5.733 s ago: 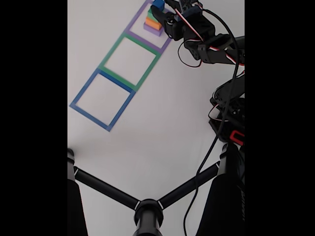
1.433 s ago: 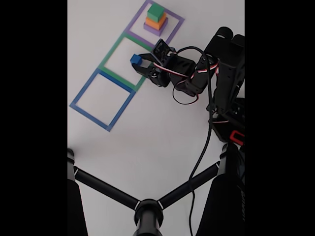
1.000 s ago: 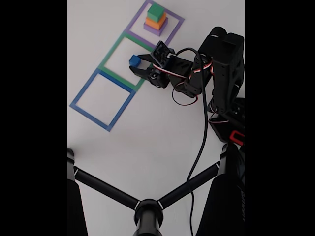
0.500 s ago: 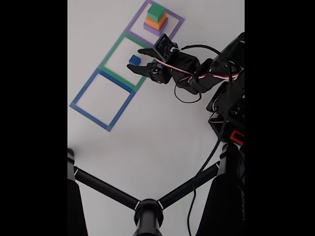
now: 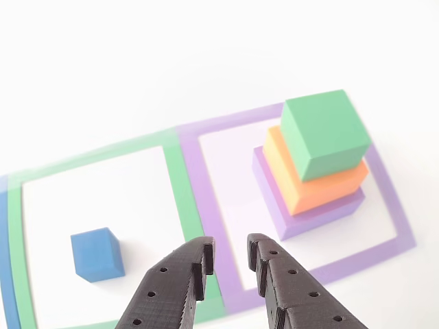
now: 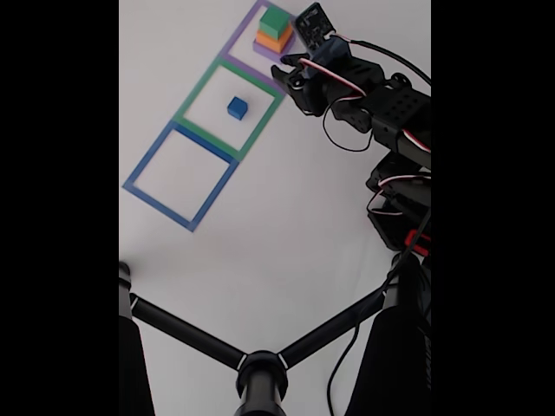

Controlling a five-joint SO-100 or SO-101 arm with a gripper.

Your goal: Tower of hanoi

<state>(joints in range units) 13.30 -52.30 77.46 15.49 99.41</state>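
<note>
- Nearest in the fixed view, a black tripod (image 6: 260,368) spreads its legs over the white tabletop (image 6: 286,234).
- The arm (image 6: 381,113) reaches from the right side of this view toward the far squares, its links bent and its wires looping beside it.
- The jaws (image 5: 230,264) are nearly closed, with a narrow gap between the two black fingers (image 5: 178,281), and they hold nothing.
- In the other view they hang above the border between the green square (image 5: 180,188) and the purple square (image 5: 219,212).
- The blue cube (image 5: 97,255) lies alone inside the green square, apart from the jaws.
- The blue square (image 6: 180,175) lies nearer in the fixed view.
- Farther, in the purple square, the green block (image 5: 324,133) sits on the orange block (image 5: 309,184), which sits on the purple block (image 5: 302,216).
</note>
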